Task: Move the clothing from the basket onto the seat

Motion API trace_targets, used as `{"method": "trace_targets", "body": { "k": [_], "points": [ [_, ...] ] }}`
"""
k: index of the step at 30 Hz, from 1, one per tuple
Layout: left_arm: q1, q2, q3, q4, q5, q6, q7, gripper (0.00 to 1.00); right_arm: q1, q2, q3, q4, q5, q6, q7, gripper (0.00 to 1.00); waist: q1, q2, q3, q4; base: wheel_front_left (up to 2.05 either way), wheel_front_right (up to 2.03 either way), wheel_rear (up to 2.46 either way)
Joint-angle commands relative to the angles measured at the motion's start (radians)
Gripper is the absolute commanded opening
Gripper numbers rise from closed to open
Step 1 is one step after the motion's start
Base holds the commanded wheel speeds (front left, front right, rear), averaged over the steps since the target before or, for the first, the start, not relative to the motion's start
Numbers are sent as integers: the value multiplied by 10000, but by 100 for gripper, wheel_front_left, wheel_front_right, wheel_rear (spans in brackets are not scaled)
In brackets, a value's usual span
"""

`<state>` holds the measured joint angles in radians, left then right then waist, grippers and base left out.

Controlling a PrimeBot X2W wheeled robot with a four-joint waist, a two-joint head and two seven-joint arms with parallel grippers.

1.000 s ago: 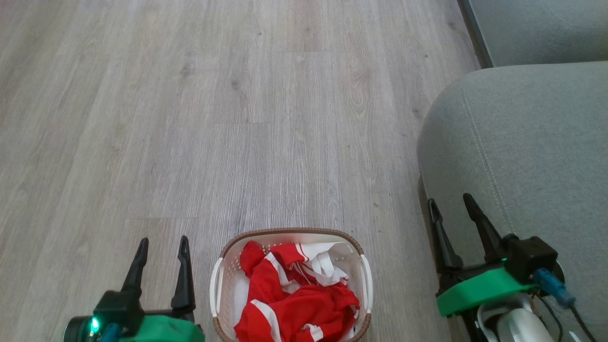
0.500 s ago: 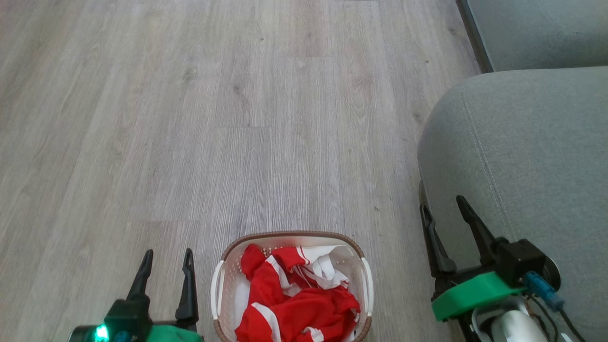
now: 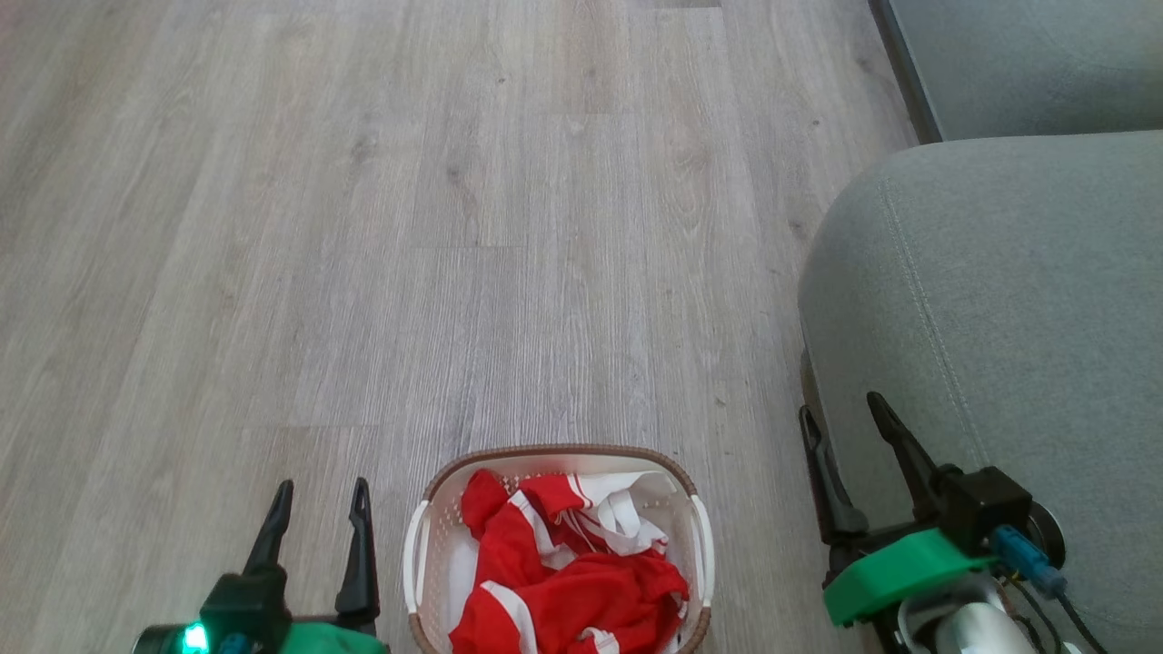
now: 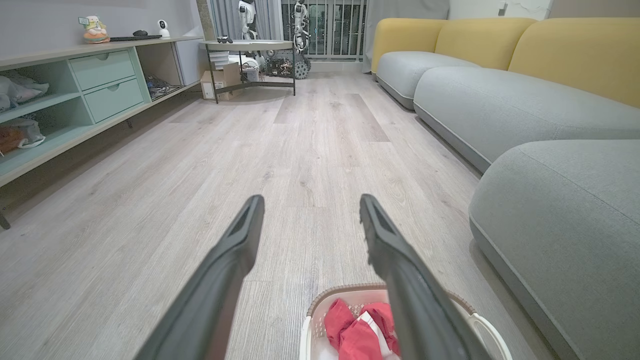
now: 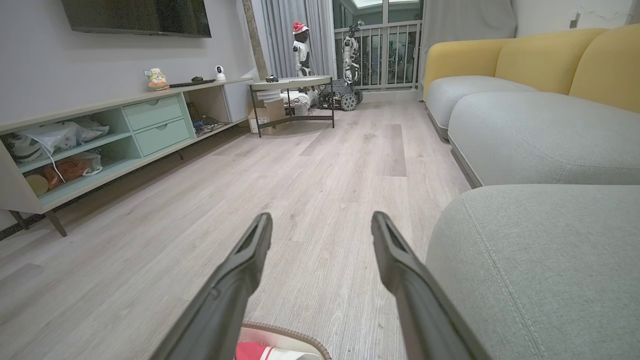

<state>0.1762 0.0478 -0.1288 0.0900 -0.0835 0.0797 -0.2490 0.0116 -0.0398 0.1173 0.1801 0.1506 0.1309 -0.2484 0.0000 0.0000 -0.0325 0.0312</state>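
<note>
The cream basket (image 3: pixel 563 450) with a brown rim stands on the wood floor at the bottom centre of the head view. Crumpled red and white clothing (image 3: pixel 572 590) lies inside it. The grey-green seat (image 3: pixel 1018 291) rises just right of the basket. My left gripper (image 3: pixel 323 484) hangs open left of the basket, holding nothing. My right gripper (image 3: pixel 839 405) is open between the basket and the seat's edge. The left wrist view looks past its open gripper (image 4: pixel 311 199) at the basket (image 4: pixel 345 291), clothing (image 4: pixel 350 330) and seat (image 4: pixel 565 225). The right wrist view has its open gripper (image 5: pixel 322 217), basket rim (image 5: pixel 300 339) and seat (image 5: pixel 540 260).
Pale wood floor (image 3: pixel 454 227) stretches ahead of the basket. Another sofa cushion (image 3: pixel 1036 64) lies beyond the seat, with yellow backrests (image 4: pixel 575 55). A low mint cabinet (image 5: pixel 100 140) lines the left wall, and a round side table (image 5: pixel 292 85) stands far ahead.
The head view has tilted slightly, so the whole scene sits a little lower. Both grippers have sunk lower in it, the right one also drifting left. Both stay open.
</note>
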Motion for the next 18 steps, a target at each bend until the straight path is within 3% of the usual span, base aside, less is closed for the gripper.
{"method": "trace_targets", "body": {
  "k": [1,18],
  "points": [
    [-228,26,279,-292,-45,24,-128,100,-250,-104,250,-272,-2,-2,-134,100,0,0,1,3,0,0,0],
    [-321,25,211,-223,-79,3,-128,100,-330,-104,98,-176,-14,-2,-134,100,0,0,289,50,0,0,0]
  ]
}}
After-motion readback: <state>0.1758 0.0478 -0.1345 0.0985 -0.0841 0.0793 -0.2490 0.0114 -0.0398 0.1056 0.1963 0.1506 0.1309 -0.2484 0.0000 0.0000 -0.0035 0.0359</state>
